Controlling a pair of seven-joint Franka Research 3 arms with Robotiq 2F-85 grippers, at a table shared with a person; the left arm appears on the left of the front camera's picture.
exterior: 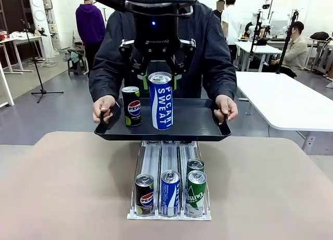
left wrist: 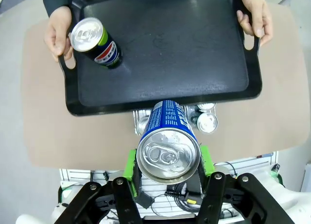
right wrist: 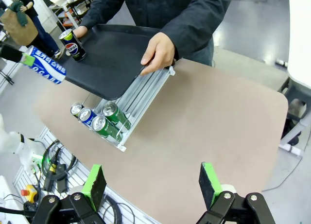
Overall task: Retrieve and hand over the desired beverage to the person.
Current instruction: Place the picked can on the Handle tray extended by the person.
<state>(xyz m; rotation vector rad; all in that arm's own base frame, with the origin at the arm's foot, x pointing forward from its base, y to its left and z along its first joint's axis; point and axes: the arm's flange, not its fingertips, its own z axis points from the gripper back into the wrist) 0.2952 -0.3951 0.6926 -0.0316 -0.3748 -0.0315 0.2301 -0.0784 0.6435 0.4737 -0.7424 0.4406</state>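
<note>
"POCARI SWEAT" can; "PEPSI" can

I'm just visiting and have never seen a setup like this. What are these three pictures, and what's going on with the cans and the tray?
This is a two-armed robot sharing a table with a person. One picture looks across the table from between the arms; the other two come from cameras on each wrist, looking along that arm's gripper. The left gripper is shut on a blue Pocari Sweat can, holding it upright just short of a black tray that the person holds by both ends. A Pepsi can stands on the tray. Below it, a clear rack on the table holds four more cans in lanes. The right gripper is open and holds nothing.
</note>
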